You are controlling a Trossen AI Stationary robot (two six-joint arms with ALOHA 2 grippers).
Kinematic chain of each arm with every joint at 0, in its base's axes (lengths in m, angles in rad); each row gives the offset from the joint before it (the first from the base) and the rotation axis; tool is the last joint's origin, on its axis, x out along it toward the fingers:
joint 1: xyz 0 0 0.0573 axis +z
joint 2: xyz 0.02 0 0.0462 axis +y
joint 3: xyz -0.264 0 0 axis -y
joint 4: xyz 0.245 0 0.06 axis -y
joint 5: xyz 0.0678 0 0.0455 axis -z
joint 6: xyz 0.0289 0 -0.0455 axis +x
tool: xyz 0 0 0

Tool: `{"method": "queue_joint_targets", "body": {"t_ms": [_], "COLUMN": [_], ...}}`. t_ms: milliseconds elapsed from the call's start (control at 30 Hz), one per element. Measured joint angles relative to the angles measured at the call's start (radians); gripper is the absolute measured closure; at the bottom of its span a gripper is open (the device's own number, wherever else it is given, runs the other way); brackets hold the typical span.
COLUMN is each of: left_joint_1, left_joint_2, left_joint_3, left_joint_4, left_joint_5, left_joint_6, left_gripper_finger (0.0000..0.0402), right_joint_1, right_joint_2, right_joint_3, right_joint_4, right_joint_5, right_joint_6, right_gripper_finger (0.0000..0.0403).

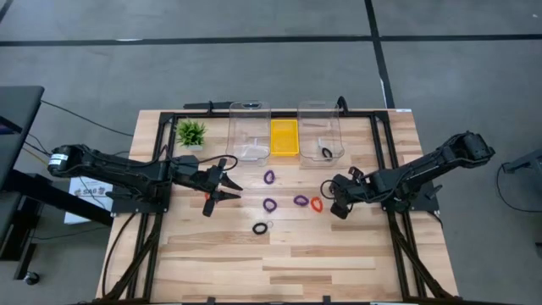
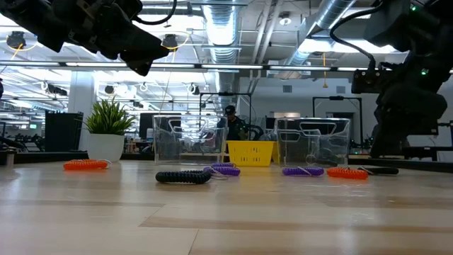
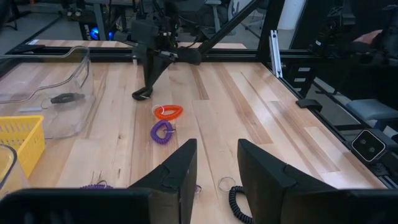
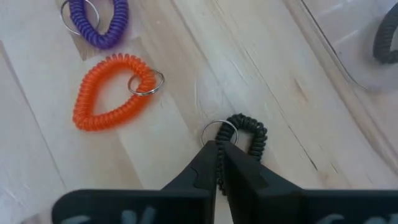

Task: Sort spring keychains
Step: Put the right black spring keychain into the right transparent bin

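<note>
The wooden table (image 1: pixel 339 263) is laid out with two clear bins along the far edge, and a yellow basket (image 1: pixel 284 138) is parked between them. The left bin (image 1: pixel 249 127) looks empty from above, and one black coil (image 1: pixel 327 153) can already be seen in the right bin (image 1: pixel 320 127), so that's presumably where black ones get dropped.

The left arm is just parked over its side of the table. Its left gripper (image 3: pixel 216 146) is held partly spread and nothing is caught between the fingers.

All the action is on the right. The right gripper (image 4: pixel 219 149) is just above the table surface, and its fingers are nearly shut above the end of a black keychain (image 4: pixel 252 134), right where the metal ring joins the coil. So the grasp step looks to be still ahead, and the lift hasn't been made yet, since the coil is lying flat on the wood.

Just beside it an orange keychain (image 4: pixel 106 96) is lying loose, with a purple keychain (image 4: pixel 102 18) a bit past that. More are scattered mid-table: two more purple ones (image 1: pixel 268 177) (image 1: pixel 270 204) and another black one (image 1: pixel 260 228).

As for the next move, my guess is the black coil needs to be grasped, raised clear, carried to the right bin and let go over it. A grip only on a thin end could easily be lost if it's swung fast.
</note>
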Motion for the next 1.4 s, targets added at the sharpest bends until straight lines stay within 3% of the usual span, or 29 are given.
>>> {"method": "queue_joint_targets", "body": {"t_ms": [433,700,1100,1400], "left_joint_1": [0.0,0.0,0.0,0.0], "left_joint_2": [0.0,0.0,0.0,0.0], "left_joint_3": [0.0,0.0,0.0,0.0], "left_joint_4": [0.0,0.0,0.0,0.0], "left_joint_5": [0.0,0.0,0.0,0.0], "left_joint_6": [0.0,0.0,0.0,0.0], "left_gripper_finger": [0.0289,0.0289,0.0289,0.0289], "right_joint_1": [0.0,-0.025,-0.055,-0.056], "right_joint_2": [0.002,0.002,-0.001,-0.001], "right_joint_3": [-0.027,-0.098,-0.169,-0.169], "right_joint_4": [0.052,0.111,0.188,0.186], "right_joint_5": [0.051,0.027,-0.016,-0.053], "right_joint_6": [0.0,0.001,0.034,0.035], "right_gripper_finger": [0.0267,0.0232,0.0257,0.0336]}}
